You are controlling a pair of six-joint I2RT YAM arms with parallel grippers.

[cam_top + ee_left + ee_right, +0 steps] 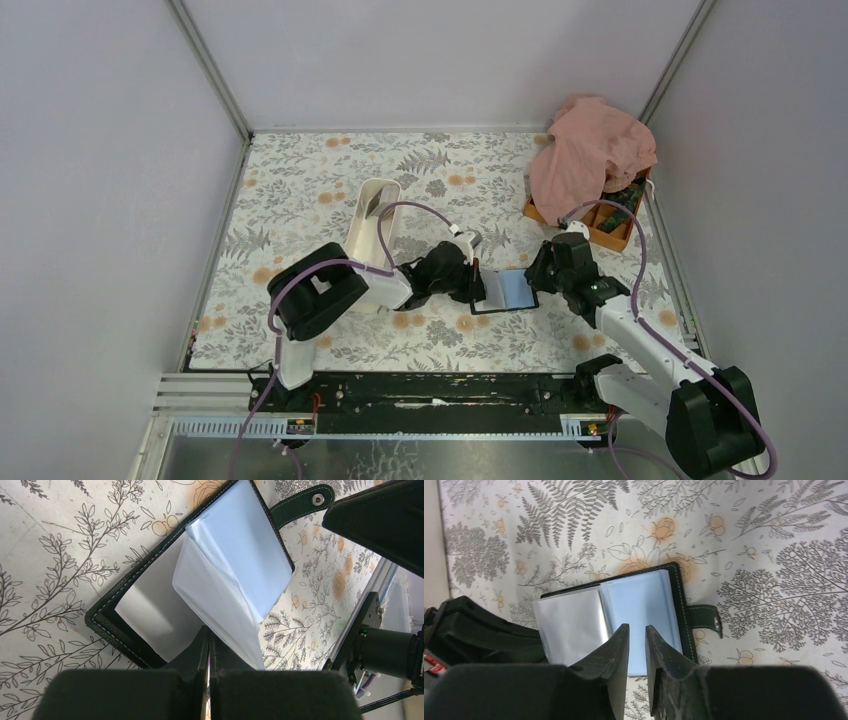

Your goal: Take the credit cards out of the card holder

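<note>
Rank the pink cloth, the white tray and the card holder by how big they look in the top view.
1. Pink cloth, clearly largest.
2. White tray, partly hidden by the left arm.
3. Card holder, lying open, smallest.

Enclosure: 3 plain pale-grey walls (440, 60), matte. Alu corner posts (212, 72) L + R of back panel. Surface (300, 190) covered w/ floral cloth: grey ferns, orange blooms on cream. Black rail (430, 395) along near edge. Light even, diffuse, soft shadows.
</note>
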